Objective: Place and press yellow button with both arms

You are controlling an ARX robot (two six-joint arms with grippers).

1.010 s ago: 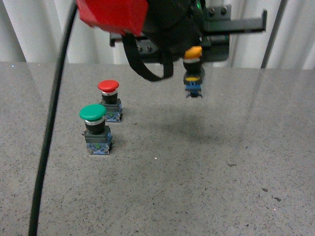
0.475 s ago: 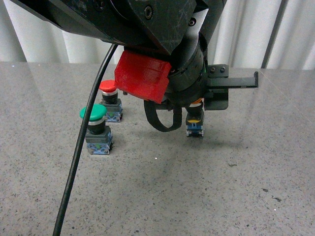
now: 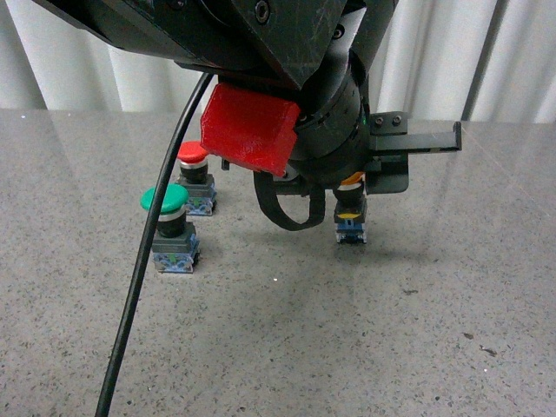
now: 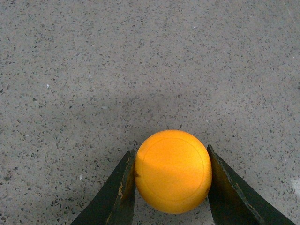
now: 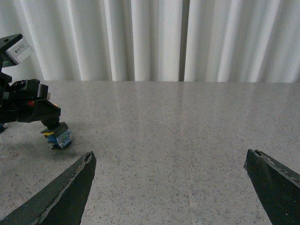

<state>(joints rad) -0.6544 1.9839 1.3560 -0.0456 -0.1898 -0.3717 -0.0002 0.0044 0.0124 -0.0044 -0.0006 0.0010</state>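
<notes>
The yellow button [image 3: 350, 215] hangs upright under my left arm, its blue-grey base at or just above the grey table; I cannot tell if it touches. In the left wrist view its yellow cap [image 4: 172, 170] sits squeezed between the two black fingers [image 4: 119, 197]. My left gripper [image 4: 171, 187] is shut on it. My right gripper [image 5: 171, 187] is open wide and empty, low over the table, not seen in the front view. From it the button's base [image 5: 61, 137] shows far off under the left arm.
A green-capped button [image 3: 172, 230] and a red-capped button [image 3: 195, 178] stand on the speckled grey table [image 3: 347, 330], left of the yellow one. A black cable [image 3: 143, 261] hangs down in front at the left. White curtains [image 5: 154, 37] close the back.
My left arm has come down from high over the table, lowering the yellow button to the table surface, then shifted it slightly right. The green and red buttons have not moved.
</notes>
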